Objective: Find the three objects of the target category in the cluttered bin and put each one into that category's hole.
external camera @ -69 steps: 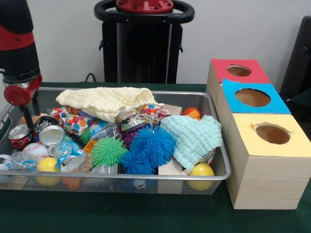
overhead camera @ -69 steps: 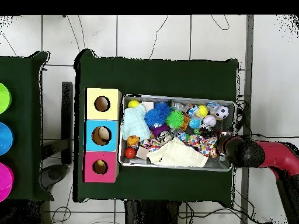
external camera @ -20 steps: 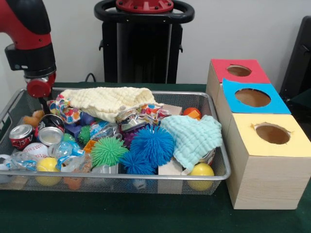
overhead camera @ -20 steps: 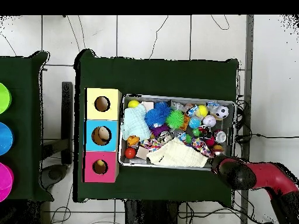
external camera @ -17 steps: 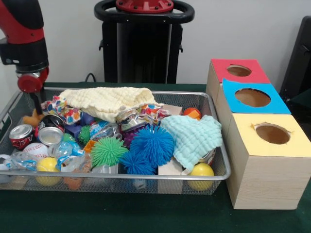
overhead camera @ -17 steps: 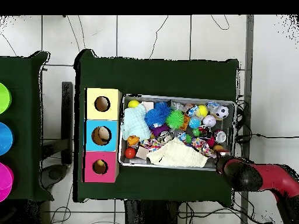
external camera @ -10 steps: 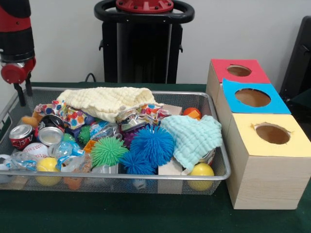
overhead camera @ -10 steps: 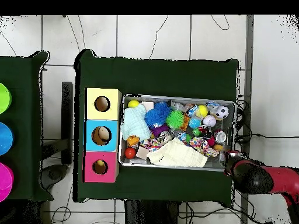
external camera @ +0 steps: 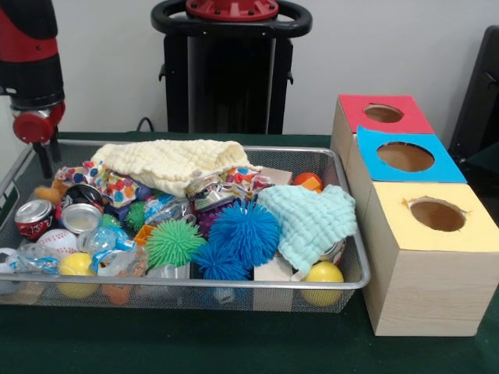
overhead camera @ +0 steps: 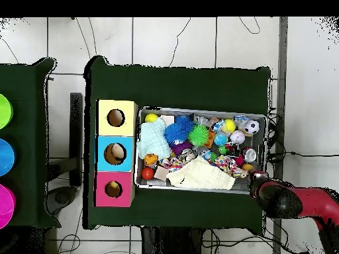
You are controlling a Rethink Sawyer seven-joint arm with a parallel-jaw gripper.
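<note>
Clutter is filling the wire basket [external camera: 343, 284], which is sitting on the green surface [external camera: 234, 343] with its long side running across the front view. Nearest the camera, yellow balls [external camera: 323, 282] are lying against the front rim, with green [external camera: 173, 241] and blue spiky balls [external camera: 243, 231] just behind them and a pale blue cloth [external camera: 310, 222] to their right. At the left, a baseball [external camera: 56, 242] and cans [external camera: 33, 216] are lying together. Farther back, a cream cloth [external camera: 168, 162] is draping over the pile, and an orange-tan plush toy [external camera: 48, 191] is peeking out at the far left corner. Right of the basket, three boxes are standing in a row running away from the camera: yellow-topped, blue-topped, then the red-topped box with its hole [external camera: 383, 114] facing up. The gripper [external camera: 45, 156] is hanging over the basket's far left corner, spread wide open.
</note>
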